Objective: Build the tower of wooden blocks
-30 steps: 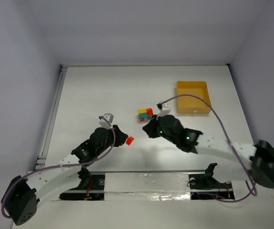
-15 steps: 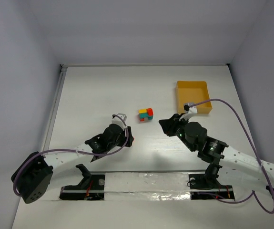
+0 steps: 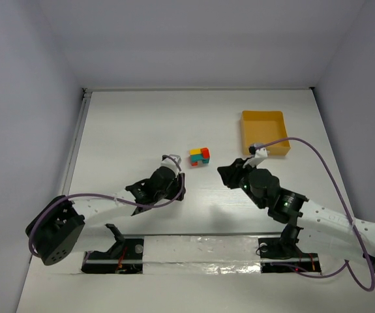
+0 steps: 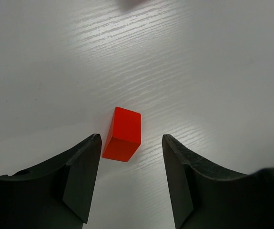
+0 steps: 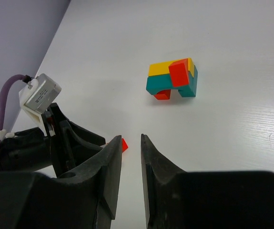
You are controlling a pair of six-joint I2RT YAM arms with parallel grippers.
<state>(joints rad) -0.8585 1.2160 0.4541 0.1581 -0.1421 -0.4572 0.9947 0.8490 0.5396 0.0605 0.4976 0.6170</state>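
Left gripper [image 4: 131, 143]: jaws about half open, nothing held. It has come down toward the table [image 3: 128, 124] in the last second and opened on the way. It now straddles the loose red block [image 4: 123, 134], which lies flat on the table between the fingers, nearer the left one and not touching either as far as I can see.

Right gripper [image 5: 131, 143]: a second ago it was closed and raised beside the wood block tower [image 5: 172, 80]. It has since backed away to the right and cracked its jaws to a narrow gap, with nothing in them.

Tower: mid-table, standing free. Teal pieces at the base, a small red piece tucked under them, yellow and a red cube on top. Looks squat and steady.

Meaning: stack is partly built, and the red block is likely the next piece, pick about to begin.

Around: yellow-orange tray [image 3: 263, 116] at far right, well apart from the tower. Bare table between red block and tower. Right gripper sits near the tower's right side and could crowd a placement from the left.
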